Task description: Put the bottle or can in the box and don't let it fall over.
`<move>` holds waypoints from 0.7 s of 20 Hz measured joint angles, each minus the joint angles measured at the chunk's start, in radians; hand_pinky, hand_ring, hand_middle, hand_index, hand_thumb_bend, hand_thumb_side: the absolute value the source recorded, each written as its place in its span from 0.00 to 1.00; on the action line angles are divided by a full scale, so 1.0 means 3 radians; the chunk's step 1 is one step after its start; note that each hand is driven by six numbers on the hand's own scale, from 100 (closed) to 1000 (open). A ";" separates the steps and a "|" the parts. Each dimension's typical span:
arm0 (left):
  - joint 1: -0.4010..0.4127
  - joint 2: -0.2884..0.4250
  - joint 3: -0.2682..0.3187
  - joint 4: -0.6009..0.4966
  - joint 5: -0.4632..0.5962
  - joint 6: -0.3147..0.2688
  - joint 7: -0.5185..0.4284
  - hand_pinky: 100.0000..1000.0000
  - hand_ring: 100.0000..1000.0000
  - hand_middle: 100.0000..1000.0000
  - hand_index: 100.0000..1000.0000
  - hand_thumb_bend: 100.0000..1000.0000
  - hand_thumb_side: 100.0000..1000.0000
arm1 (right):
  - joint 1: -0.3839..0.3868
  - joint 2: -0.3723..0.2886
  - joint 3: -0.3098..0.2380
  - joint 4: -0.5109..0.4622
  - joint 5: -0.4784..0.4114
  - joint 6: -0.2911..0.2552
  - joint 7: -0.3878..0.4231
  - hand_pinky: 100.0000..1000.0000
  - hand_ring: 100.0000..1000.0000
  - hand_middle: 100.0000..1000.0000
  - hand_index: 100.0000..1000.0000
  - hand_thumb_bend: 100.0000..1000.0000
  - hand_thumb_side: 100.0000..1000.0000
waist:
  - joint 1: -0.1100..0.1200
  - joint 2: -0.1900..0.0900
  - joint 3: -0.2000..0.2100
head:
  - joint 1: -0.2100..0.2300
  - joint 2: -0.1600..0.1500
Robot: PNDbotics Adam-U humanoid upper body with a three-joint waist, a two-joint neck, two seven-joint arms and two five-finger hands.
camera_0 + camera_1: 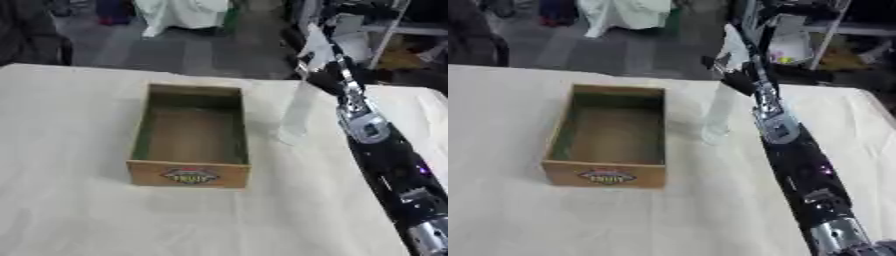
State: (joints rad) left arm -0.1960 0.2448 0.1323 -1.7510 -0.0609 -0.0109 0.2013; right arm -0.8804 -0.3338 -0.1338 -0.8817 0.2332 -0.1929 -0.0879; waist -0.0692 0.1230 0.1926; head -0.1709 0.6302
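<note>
A shallow, open-topped wooden box [190, 135] with a dark green-tinted interior and an oval printed label [190, 176] on its near wall sat on the table [79, 210], which was covered with a pale cream cloth. Nothing lay inside the box. Just to the right of it, apart from its right wall, a tall, clear plastic bottle [717, 115] stood upright on the cloth, its base level with the far half of the box. The robot's right arm [394, 170], black with silver joints, reached in from the near right corner and ran far and leftward up to the bottle. The right hand [732, 70] was at the bottle's upper part, dark fingers against it near the neck; whether they were curled round the bottle or only beside it could not be told. The left hand did not appear in either view.
</note>
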 measured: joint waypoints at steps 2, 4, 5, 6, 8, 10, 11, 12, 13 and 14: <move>0.0000 0.0000 0.0000 0.0000 0.0000 0.0000 0.0000 0.70 0.75 0.65 0.83 0.45 0.72 | -0.0014 0.0000 0.0012 -0.0010 0.0004 -0.0001 0.0031 0.68 0.84 0.87 1.00 0.68 0.49 | 0.0000 0.0000 0.0000 | -0.0005 0.0000; 0.0000 0.0000 0.0000 0.0000 0.0000 0.0000 -0.0001 0.70 0.75 0.64 0.83 0.45 0.72 | -0.0031 0.0000 0.0019 -0.0014 0.0010 -0.0004 0.0061 0.67 0.83 0.86 1.00 0.68 0.47 | 0.0000 0.0000 0.0000 | -0.0010 0.0000; 0.0000 0.0000 0.0000 0.0000 0.0000 0.0000 -0.0001 0.70 0.75 0.64 0.83 0.45 0.72 | -0.0031 0.0000 0.0021 -0.0014 0.0015 -0.0007 0.0078 0.67 0.83 0.86 1.00 0.68 0.47 | 0.0000 0.0000 0.0000 | -0.0012 -0.0001; 0.0000 0.0000 0.0000 0.0000 0.0000 -0.0001 -0.0002 0.70 0.75 0.64 0.83 0.45 0.72 | -0.0033 0.0000 0.0025 -0.0014 0.0018 -0.0008 0.0095 0.66 0.82 0.85 1.00 0.67 0.45 | 0.0000 0.0000 0.0000 | -0.0015 -0.0002; 0.0000 0.0000 -0.0001 0.0000 0.0000 -0.0001 -0.0002 0.70 0.75 0.64 0.83 0.45 0.72 | -0.0046 0.0000 0.0031 -0.0014 0.0028 -0.0011 0.0128 0.65 0.81 0.84 1.00 0.67 0.43 | -0.0001 0.0000 0.0003 | -0.0021 -0.0013; 0.0000 0.0000 -0.0001 0.0000 0.0000 -0.0001 -0.0003 0.70 0.75 0.64 0.83 0.45 0.72 | -0.0060 0.0000 0.0035 -0.0009 0.0033 -0.0009 0.0149 0.65 0.81 0.83 1.00 0.66 0.42 | -0.0001 0.0000 0.0011 | -0.0024 -0.0027; 0.0000 0.0000 -0.0001 0.0000 0.0000 -0.0001 -0.0003 0.70 0.75 0.64 0.83 0.45 0.72 | -0.0061 0.0000 0.0035 0.0001 0.0037 -0.0010 0.0156 0.64 0.80 0.83 1.00 0.66 0.41 | -0.0001 0.0001 0.0019 | -0.0025 -0.0028; 0.0000 0.0000 -0.0001 0.0000 0.0000 -0.0001 -0.0003 0.70 0.75 0.64 0.83 0.45 0.72 | -0.0063 0.0000 0.0035 0.0011 0.0043 -0.0013 0.0162 0.64 0.80 0.82 1.00 0.65 0.40 | -0.0001 0.0002 0.0021 | -0.0027 -0.0029; -0.0002 0.0000 -0.0002 -0.0001 0.0000 -0.0002 -0.0004 0.70 0.75 0.64 0.83 0.45 0.72 | -0.0068 0.0000 0.0035 0.0017 0.0047 -0.0015 0.0163 0.64 0.79 0.81 0.99 0.65 0.38 | -0.0001 0.0003 0.0022 | -0.0028 -0.0030; -0.0004 0.0000 -0.0002 -0.0001 0.0000 -0.0002 -0.0004 0.70 0.75 0.64 0.83 0.45 0.72 | -0.0075 0.0000 0.0035 0.0026 0.0050 -0.0017 0.0165 0.63 0.78 0.79 0.97 0.64 0.37 | -0.0001 0.0004 0.0025 | -0.0030 -0.0031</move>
State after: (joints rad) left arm -0.1974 0.2448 0.1317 -1.7512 -0.0609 -0.0115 0.2000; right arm -0.9029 -0.3337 -0.1234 -0.8740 0.2482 -0.1979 -0.0384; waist -0.0695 0.1241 0.2001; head -0.1801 0.6208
